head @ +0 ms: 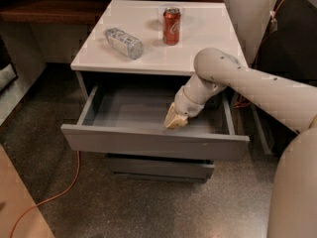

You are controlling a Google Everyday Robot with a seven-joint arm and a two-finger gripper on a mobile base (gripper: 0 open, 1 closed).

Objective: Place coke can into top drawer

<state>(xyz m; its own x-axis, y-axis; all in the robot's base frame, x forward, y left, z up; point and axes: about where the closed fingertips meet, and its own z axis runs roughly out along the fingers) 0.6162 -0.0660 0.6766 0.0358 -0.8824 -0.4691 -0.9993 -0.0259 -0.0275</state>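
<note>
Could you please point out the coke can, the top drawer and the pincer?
coke can [172, 26]: camera view, red side.
top drawer [153, 143]: camera view, front panel.
pincer [175, 122]: camera view, tip, inside the open drawer.

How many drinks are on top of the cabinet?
2: the coke can stands near the back, and the plastic bottle lies beside it. The gripper hangs inside the open top drawer.
</note>
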